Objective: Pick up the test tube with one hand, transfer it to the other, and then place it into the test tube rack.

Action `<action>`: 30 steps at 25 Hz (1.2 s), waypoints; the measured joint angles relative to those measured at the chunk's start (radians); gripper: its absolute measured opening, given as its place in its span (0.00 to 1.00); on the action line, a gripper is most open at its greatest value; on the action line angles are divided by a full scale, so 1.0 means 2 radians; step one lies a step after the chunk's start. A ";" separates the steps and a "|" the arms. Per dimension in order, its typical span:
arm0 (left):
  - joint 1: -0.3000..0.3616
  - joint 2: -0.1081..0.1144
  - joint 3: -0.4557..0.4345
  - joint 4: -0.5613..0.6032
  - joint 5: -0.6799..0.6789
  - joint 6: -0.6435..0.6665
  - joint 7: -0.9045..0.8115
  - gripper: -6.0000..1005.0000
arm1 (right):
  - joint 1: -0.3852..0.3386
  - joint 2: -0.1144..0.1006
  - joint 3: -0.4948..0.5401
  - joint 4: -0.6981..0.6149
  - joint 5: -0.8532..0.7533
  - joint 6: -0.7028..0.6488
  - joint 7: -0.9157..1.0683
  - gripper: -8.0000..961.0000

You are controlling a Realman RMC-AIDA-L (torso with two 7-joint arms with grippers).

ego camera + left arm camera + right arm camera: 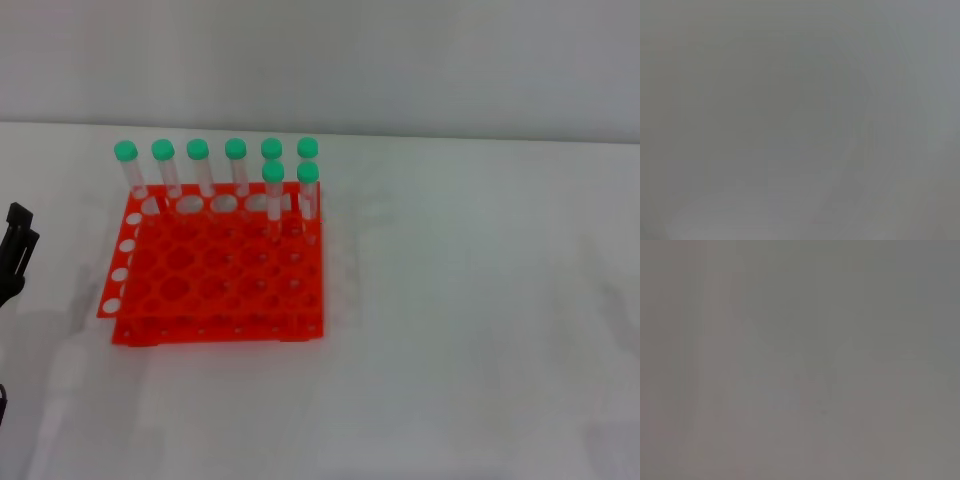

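Your black two-fingered left claw (16, 250) sits at the desk's (480, 320) left edge, left of the bright orange-red plastic rack (215, 275); can't tell its opening. Eight green-capped clear tubes (273, 195) stand in the rack's far rows.

A plain white table (480, 330) fills most of the head view, its surface smooth and matte with faint soft shadows. Behind its far edge stands a pale grey-white wall (400, 60), bare and evenly lit. Both wrist views show only a flat, featureless grey field in which nothing of the room can be told.
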 joint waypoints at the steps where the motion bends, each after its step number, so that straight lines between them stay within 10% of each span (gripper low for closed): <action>1: 0.000 0.000 0.000 0.003 0.000 0.001 0.001 0.88 | 0.000 0.000 0.000 0.002 0.000 0.002 -0.019 0.85; 30: -0.006 0.001 0.001 0.007 0.000 0.002 0.076 0.88 | 0.006 0.000 0.006 0.003 0.004 0.000 0.032 0.84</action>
